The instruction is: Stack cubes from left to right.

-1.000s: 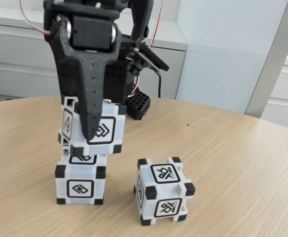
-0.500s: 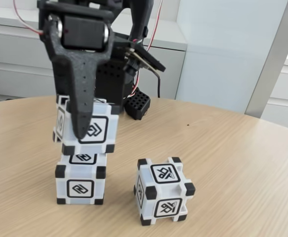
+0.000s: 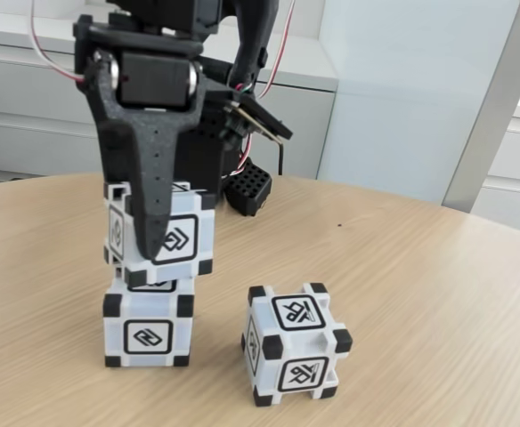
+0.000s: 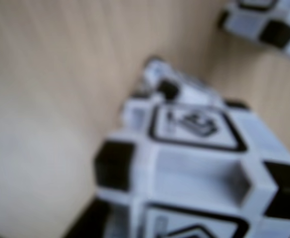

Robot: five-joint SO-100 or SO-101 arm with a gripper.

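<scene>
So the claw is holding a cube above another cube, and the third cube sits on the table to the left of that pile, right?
Not quite: in the fixed view the third cube sits to the right of the pile. The rest holds: the gripper holds one cube above another.

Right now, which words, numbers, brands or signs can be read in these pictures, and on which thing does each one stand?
No words, numbers or brand names can be read.
Held cube: black-framed square glyph, a symbol, no letters.
Bottom cube: like framed glyphs on its front and top.
Cube standing apart: framed glyphs on its top, front and side.
Wrist view: the glyph on the held cube is blurred.
</scene>
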